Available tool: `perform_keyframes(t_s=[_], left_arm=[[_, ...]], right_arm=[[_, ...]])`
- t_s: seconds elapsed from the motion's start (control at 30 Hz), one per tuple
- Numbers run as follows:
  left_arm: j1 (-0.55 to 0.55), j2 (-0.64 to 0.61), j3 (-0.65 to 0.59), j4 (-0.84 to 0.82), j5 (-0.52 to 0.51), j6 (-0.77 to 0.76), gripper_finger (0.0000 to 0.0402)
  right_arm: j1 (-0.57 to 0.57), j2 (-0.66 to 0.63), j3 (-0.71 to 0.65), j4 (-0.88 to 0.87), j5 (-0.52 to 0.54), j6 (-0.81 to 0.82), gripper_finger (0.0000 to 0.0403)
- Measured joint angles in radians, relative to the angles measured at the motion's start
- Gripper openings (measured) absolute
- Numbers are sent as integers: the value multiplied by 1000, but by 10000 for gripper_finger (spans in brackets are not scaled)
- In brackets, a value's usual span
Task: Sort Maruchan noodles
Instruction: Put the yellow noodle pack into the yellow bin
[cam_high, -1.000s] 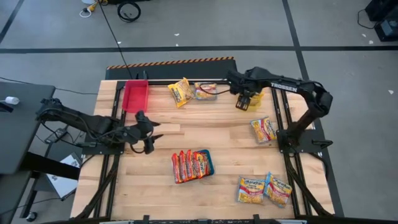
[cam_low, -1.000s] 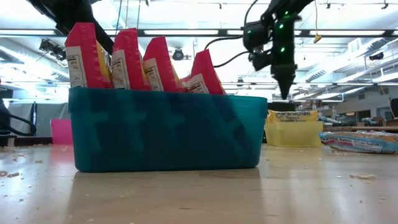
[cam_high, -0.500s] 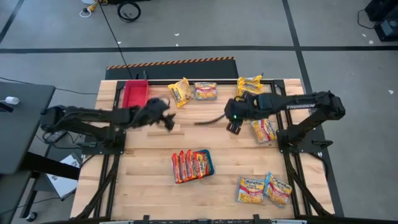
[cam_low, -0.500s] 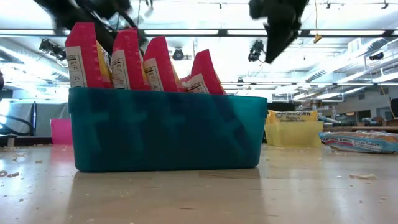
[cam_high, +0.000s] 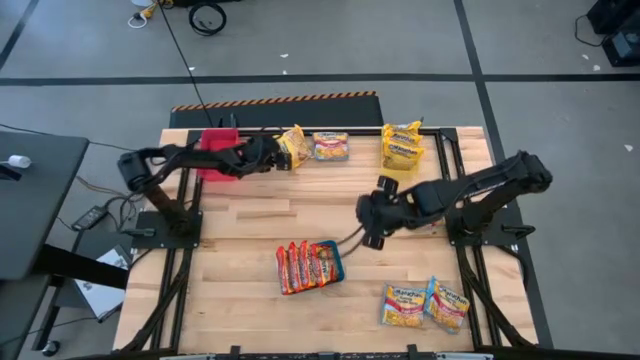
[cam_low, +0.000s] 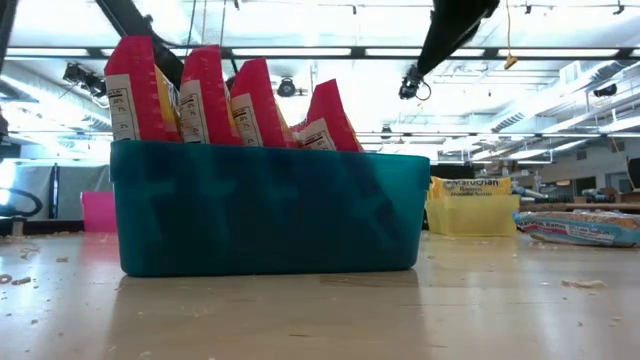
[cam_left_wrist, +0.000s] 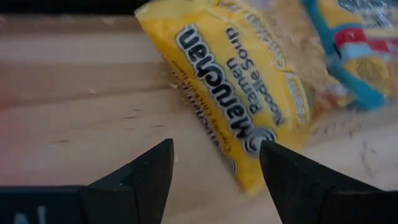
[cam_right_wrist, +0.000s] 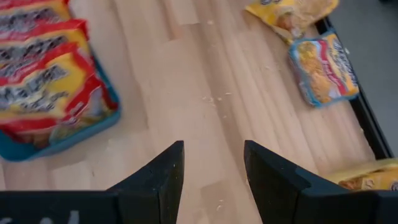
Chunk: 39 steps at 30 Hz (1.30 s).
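A yellow Maruchan packet (cam_high: 292, 147) (cam_left_wrist: 236, 93) lies flat near the far edge, a blue-trimmed one (cam_high: 331, 146) (cam_left_wrist: 348, 50) beside it. My left gripper (cam_high: 268, 157) (cam_left_wrist: 214, 168) is open, low at the yellow packet, not yet gripping it. Several red-orange packets (cam_high: 305, 266) (cam_low: 205, 95) stand on edge in the teal tray (cam_low: 265, 210) (cam_right_wrist: 74, 137). My right gripper (cam_high: 368, 222) (cam_right_wrist: 213, 162) is open above bare wood, right of the tray. More yellow packets sit in the yellow bin (cam_high: 402, 145) (cam_low: 470, 208).
The red bin (cam_high: 215, 155) stands at the far left, behind my left gripper. Two packets (cam_high: 405, 305) (cam_high: 448, 303) lie at the near right corner, and another (cam_low: 575, 228) lies on the right side. Bare wood spans the middle and near left of the table (cam_high: 230, 290).
My left gripper has swung from the table's left middle toward the far edge, ending at the yellow packet near the red bin. My right gripper has left the yellow bin at the far edge and travelled toward the near side and left, arriving beside the teal tray.
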Motion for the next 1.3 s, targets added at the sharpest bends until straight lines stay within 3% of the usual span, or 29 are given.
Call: perform_keyframes(t_s=[0.2,0.5,0.63,0.77,0.87,1.1,1.3], left_arm=[[13,100,0,182,28,-120,243],[-1,193,3,233,-22,-211,234],[-14,207,2,244,-71,-204,177],[-25,211,0,244,-115,-163,77],[-24,211,-1,251,-115,-100,16],[-76,104,-3,143,-83,190,9],[-249,-77,-3,-130,-118,567,6]], right_arm=[[77,34,0,2,21,-5,172],[127,41,0,22,-3,-8,172],[128,41,0,42,4,-21,172],[128,41,0,74,20,-59,172],[128,35,0,82,44,-96,172],[108,-3,0,79,165,-142,172],[68,-20,0,80,225,-166,172]])
